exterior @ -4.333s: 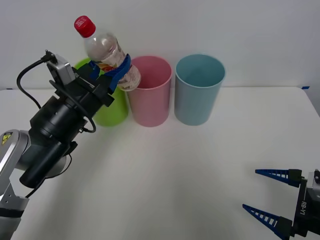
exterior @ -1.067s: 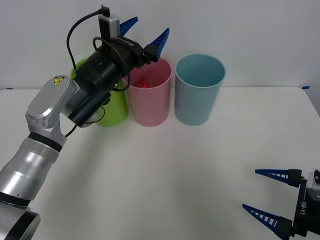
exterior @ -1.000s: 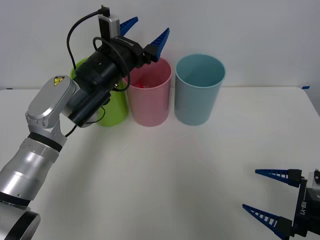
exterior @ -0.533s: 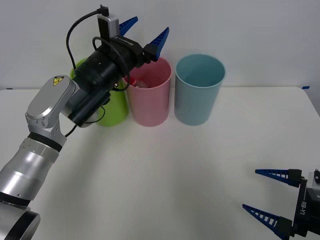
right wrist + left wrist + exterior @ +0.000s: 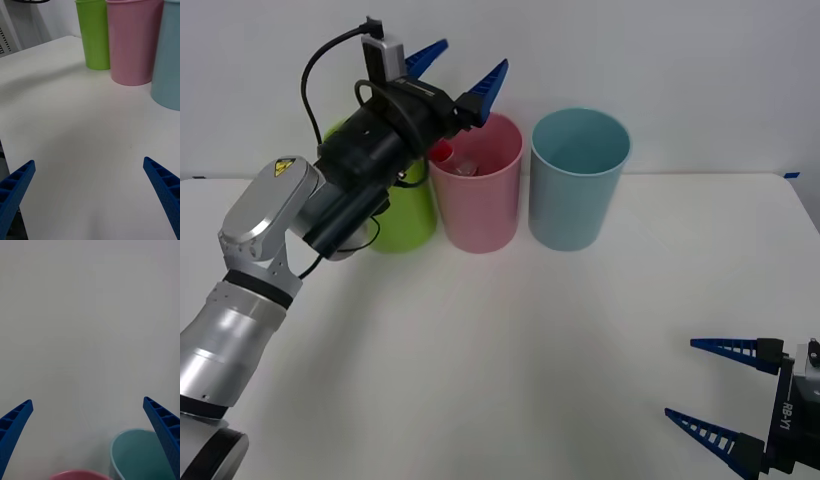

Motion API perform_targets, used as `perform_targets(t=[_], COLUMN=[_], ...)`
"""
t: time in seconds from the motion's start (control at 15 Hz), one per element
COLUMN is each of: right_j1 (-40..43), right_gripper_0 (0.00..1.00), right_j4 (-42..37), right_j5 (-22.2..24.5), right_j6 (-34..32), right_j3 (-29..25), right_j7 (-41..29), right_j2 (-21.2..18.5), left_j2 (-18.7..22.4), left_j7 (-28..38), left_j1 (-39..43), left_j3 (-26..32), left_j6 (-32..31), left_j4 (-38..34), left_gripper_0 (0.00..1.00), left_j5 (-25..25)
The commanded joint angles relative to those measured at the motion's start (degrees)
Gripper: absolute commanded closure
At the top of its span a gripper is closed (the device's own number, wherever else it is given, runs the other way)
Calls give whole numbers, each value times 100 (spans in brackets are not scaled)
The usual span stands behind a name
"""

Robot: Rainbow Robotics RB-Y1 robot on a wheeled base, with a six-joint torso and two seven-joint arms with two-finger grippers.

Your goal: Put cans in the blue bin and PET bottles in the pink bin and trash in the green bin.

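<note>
My left gripper (image 5: 458, 68), fingers spread and empty, hangs above the pink bin (image 5: 477, 190), inside which lies the PET bottle (image 5: 448, 156): light, thin-walled, probably slick, best taken around its body; my right gripper (image 5: 715, 390) waits open.

The pink bin (image 5: 477, 190), green bin (image 5: 402, 215) and blue bin (image 5: 577, 180) look smooth, satin plastic. The table (image 5: 510, 350) is matt white.

A white table (image 5: 510, 340) holds three tall bins in a row: green bin (image 5: 402, 220), pink bin (image 5: 477, 190), blue bin (image 5: 578, 180).
</note>
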Motion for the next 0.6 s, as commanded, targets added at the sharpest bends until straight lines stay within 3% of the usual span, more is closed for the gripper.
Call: perform_targets(t=[0.07, 0.6], right_j1=[0, 0], right_gripper_0=[0, 0], right_j4=[0, 0], right_j5=[0, 0], right_j6=[0, 0], right_j3=[0, 0], right_j7=[0, 0], right_j2=[0, 0], left_j2=[138, 568], left_j7=[16, 7], left_j1=[196, 846], left_j3=[0, 9], left_j6=[-23, -137], left_j4=[-210, -870], left_gripper_0=[0, 0], left_j5=[120, 516])
